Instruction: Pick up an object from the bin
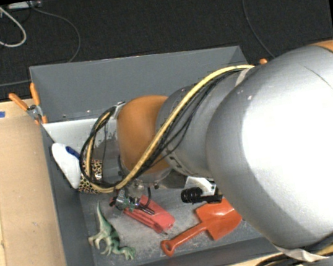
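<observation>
The pincer (129,201) hangs just beside a red oblong thing (151,216) (front-left).

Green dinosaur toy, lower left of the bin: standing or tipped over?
Tipped over. The green dinosaur toy lies on its side on the bin floor, its whole profile, neck to legs, facing up.

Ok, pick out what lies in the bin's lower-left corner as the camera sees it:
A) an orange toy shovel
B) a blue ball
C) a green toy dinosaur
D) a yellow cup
C: the green toy dinosaur lies in the lower-left corner of the bin, while the orange shovel lies further right along the near wall.
</observation>
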Action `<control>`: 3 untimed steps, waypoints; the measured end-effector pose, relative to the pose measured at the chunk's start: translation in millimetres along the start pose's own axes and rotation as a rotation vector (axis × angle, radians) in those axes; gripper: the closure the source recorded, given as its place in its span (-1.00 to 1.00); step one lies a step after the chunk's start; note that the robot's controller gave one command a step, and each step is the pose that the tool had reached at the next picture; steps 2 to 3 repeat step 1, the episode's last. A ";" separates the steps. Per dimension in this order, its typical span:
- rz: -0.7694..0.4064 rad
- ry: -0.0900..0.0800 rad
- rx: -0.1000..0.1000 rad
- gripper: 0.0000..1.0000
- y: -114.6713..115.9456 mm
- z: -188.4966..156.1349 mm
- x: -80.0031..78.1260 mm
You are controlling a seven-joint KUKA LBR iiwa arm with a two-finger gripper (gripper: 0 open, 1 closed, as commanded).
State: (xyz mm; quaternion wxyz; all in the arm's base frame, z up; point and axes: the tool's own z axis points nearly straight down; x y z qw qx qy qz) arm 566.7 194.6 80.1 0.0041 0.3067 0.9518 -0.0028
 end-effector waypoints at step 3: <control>-0.145 0.003 0.004 1.00 10.6 -31.2 4.2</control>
